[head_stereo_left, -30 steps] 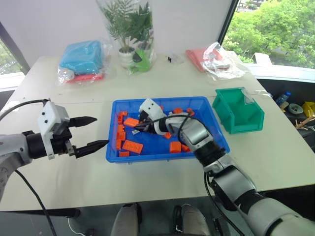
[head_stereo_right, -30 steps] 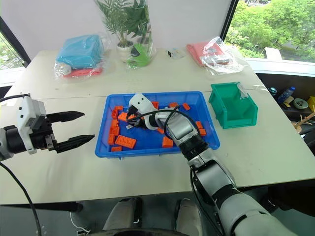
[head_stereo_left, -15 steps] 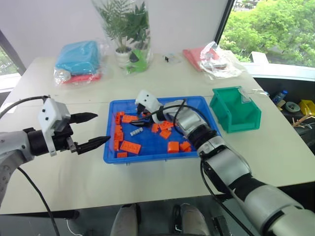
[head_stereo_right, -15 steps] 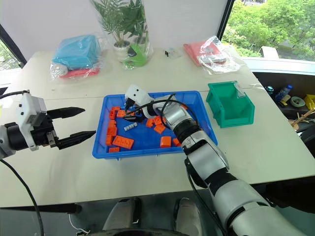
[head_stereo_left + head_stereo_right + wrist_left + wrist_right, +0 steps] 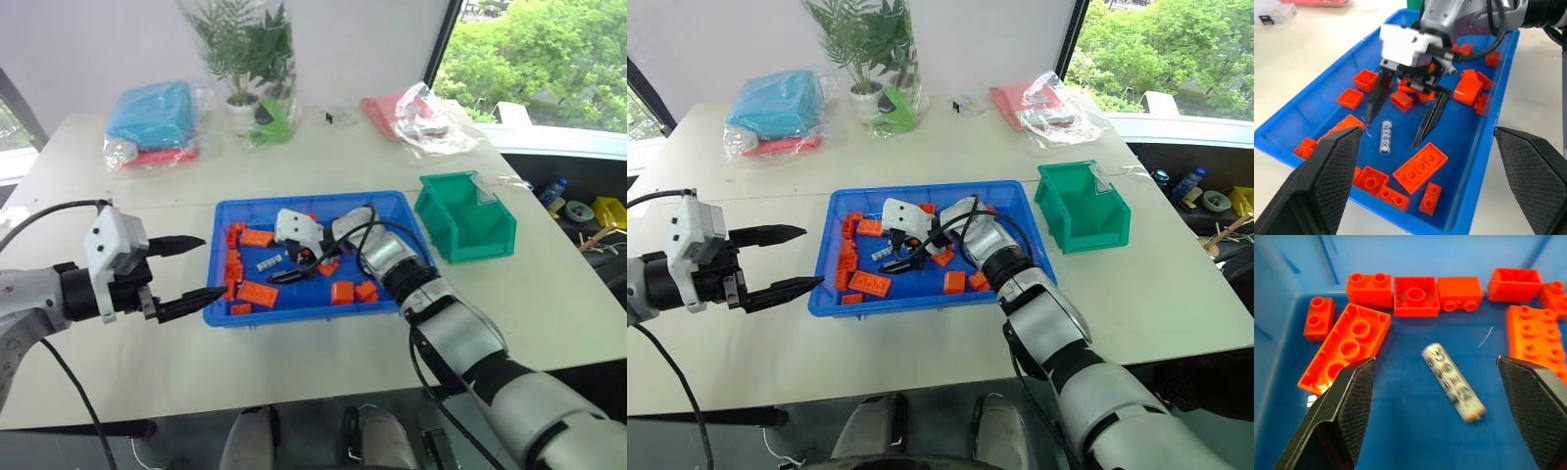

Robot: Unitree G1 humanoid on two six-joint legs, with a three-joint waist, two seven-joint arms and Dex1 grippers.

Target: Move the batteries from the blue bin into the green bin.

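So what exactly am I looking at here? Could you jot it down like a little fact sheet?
Blue bin: middle of the table, holding orange blocks and batteries
One battery: lying flat on the bin floor, not held
Right gripper: open, poised over that battery, one finger on each side
Left gripper: open, beside the blue bin's left edge, holding nothing
Green bin: right of the blue bin; no battery visible inside
Far side of the table: potted plant, bagged cloth bundles
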